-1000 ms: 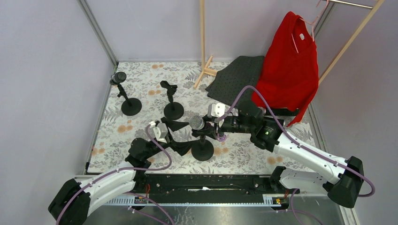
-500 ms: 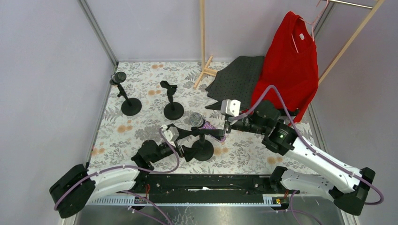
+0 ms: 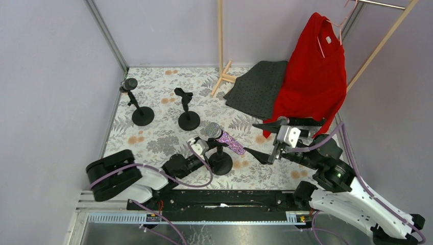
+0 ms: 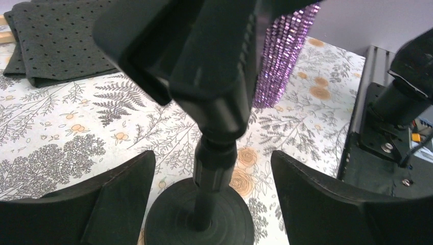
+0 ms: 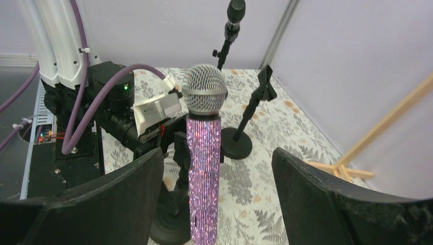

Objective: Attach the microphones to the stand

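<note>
The purple mic (image 3: 224, 138) sits clipped in the near stand (image 3: 220, 163), close to the near edge of the tabletop (image 3: 153, 138). A black mic (image 3: 127, 84) sits in the left stand (image 3: 142, 116) by the left edge. The left gripper (image 4: 212, 168) has its jaws apart, straddling the near stand's post without touching it. The right gripper (image 3: 250, 138) gapes, clear of the purple mic's tail.

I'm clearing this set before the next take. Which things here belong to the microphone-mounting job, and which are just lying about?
Part of the job:
- glittery purple microphone, sitting in the near stand
- black microphone, on the far-left stand
- empty middle stand

Just lying about:
- red shirt
- dark perforated mat
- wooden frame
</note>
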Controlling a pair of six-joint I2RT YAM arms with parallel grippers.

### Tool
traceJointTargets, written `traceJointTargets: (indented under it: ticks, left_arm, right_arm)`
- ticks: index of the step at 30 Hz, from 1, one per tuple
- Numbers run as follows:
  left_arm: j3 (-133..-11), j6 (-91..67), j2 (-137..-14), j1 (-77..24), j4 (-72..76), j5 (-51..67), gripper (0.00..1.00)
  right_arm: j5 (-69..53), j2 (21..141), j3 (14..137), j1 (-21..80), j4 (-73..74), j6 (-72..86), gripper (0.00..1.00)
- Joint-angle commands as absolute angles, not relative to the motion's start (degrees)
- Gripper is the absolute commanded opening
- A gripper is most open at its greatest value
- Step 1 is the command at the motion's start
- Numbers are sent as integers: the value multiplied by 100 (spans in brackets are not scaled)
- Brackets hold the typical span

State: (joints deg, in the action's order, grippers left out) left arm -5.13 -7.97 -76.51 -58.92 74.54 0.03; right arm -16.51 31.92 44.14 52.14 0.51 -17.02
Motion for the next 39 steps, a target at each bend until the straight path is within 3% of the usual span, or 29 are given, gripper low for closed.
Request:
traceJointTargets:
  ticks: [1,7,13,17,23,28,39]
  left_arm:
    - [-798,-744,-8229,-5941,8859,-335,74]
    - [-1004,-780,-8607,-5941,9022,-239,54]
    - [-1162,-695,-8526,-5941,8605,-397,18]
    - [-1397,-543,-8539,-5944,8313,-581,1]
    - [-1913,-144,-8894,-5839,8337,-740,0]
    - [-2540,-603,-9530,-5177,8519,254,0]
    - [-4162,-860,-10931,-4187,8324,858,0]
  right_arm:
    - [-1261,2834,4309,5256,537,-1581,82]
    - [-1283,2475,4288,5256,1049,-1604,73]
    - [-1075,2106,4152,5256,1116,-1451,73]
    - [-777,1984,4037,5256,1201,-1415,74]
    - [182,1991,3820,5255,1222,-1078,78]
    - [847,1992,3828,5256,1419,-700,79]
    - [1140,1597,3823,5249,1877,-459,79]
